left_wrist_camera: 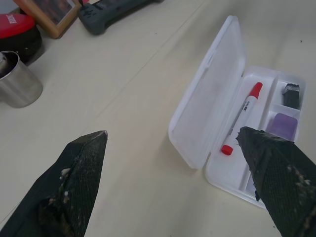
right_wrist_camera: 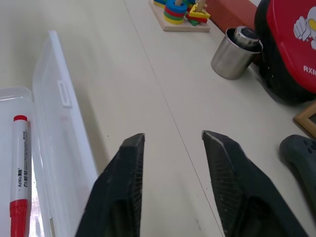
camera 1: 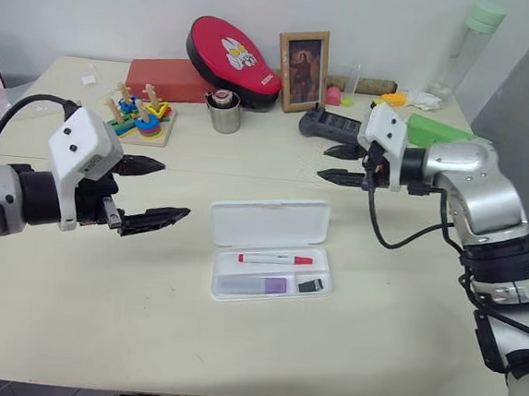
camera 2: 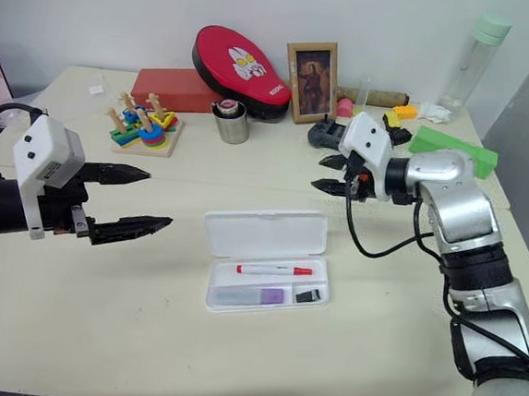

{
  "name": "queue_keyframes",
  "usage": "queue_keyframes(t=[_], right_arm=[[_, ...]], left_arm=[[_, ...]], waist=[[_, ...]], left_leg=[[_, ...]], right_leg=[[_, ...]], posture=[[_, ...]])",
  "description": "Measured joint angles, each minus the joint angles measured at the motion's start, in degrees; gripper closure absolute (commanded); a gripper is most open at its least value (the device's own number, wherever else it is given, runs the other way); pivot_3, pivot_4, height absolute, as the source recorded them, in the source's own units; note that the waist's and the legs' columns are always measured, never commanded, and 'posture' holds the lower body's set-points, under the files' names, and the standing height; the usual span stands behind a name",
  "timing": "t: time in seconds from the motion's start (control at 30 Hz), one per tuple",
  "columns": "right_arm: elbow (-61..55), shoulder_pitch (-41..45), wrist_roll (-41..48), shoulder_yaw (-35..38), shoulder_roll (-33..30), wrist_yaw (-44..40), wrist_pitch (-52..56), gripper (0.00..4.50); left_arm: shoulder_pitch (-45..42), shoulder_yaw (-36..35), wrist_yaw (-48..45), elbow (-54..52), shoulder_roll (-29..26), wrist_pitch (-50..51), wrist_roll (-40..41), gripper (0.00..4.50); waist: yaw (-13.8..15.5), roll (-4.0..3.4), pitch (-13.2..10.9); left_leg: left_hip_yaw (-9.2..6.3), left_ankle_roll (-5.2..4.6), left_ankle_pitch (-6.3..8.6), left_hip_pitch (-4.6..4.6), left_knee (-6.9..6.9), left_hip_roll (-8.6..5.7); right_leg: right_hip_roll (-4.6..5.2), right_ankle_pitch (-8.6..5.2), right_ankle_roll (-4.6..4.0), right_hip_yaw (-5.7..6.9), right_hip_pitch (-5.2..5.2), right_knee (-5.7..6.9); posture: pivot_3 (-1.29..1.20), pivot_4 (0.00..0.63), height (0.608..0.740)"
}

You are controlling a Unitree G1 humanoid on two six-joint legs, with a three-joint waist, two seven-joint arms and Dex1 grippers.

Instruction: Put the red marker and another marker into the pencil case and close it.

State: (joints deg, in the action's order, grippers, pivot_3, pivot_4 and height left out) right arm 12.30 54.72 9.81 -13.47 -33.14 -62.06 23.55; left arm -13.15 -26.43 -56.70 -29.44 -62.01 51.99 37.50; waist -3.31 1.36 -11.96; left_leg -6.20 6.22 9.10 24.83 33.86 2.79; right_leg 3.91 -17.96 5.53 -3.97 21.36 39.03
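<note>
With the slim red-capped white marker [camera 1: 275, 258] and, apparently, the stubby lavender marker [camera 1: 274, 284] in the flat white plastic case [camera 1: 272, 271] (lid [camera 1: 269, 222] open, far side), the empty, part-open right gripper [camera 1: 342, 164] should swing that lid nearward, the empty, wide-open left gripper [camera 1: 154, 191] steadying the tray.

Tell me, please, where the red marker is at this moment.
The red marker lies in the long rear compartment of the open pencil case at the table's middle, just behind the lavender marker, between the two arms.

Red marker [camera 1: 275, 258] and lavender marker [camera 1: 273, 285] inside open pencil case [camera 1: 271, 226]
</note>
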Motion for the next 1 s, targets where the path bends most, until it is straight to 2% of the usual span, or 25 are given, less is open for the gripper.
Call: queue_keyframes(t=[0.13, 0.17, 0.37, 0.7, 1.0], right_arm=[[4.42, 1.69, -1.63, -0.40, 2.04, -0.37, -2.78, 4.40], [5.32, 2.13, -1.95, -0.64, 2.37, -0.39, -3.19, 4.47], [13.89, 6.22, -4.23, -4.08, 7.80, -4.47, -8.10, 4.47], [25.08, 9.03, -8.69, -7.62, 9.54, -11.14, -16.42, 4.47], [25.86, 9.04, -10.34, -8.29, 9.56, -17.24, -19.86, 4.47]], left_arm=[[0.46, -0.11, 0.33, 0.10, 0.00, -0.45, 0.07, 0.00], [0.59, -0.11, 0.38, 0.13, 0.00, -0.76, 0.07, 0.00], [1.55, -0.42, 0.42, 0.23, -0.01, -1.45, 0.32, 0.00], [2.23, -0.42, 1.01, -0.12, 0.00, -2.26, 0.45, 0.00], [3.53, -0.47, 0.80, -0.80, -0.15, -2.34, 1.25, 0.00]], waist=[[-0.03, 0.00, 0.00], [-0.04, -0.01, -0.01], [-0.37, -0.02, -0.01], [-0.32, -0.03, -0.02], [-0.35, -0.04, -0.02]], left_leg=[[0.00, 0.00, 0.00, 0.00, -0.02, 0.00], [0.00, 0.00, 0.00, 0.00, -0.03, 0.00], [0.01, 0.00, 0.00, -0.01, -0.04, 0.00], [-0.01, 0.00, 0.00, 0.00, -0.06, 0.00], [0.00, 0.00, 0.00, 0.00, -0.08, 0.00]], right_leg=[[0.00, 0.00, 0.00, 0.00, 0.00, 0.00], [0.00, 0.00, 0.00, 0.00, 0.01, 0.00], [0.00, 0.00, 0.00, 0.00, 0.01, 0.01], [0.00, 0.00, -0.01, 0.02, 0.01, 0.02], [0.00, 0.00, -0.01, 0.02, 0.02, 0.02]], posture=[[0.00, 0.150, 0.740], [0.00, 0.150, 0.740], [0.00, 0.150, 0.740], [0.00, 0.150, 0.740], [0.00, 0.150, 0.740]])
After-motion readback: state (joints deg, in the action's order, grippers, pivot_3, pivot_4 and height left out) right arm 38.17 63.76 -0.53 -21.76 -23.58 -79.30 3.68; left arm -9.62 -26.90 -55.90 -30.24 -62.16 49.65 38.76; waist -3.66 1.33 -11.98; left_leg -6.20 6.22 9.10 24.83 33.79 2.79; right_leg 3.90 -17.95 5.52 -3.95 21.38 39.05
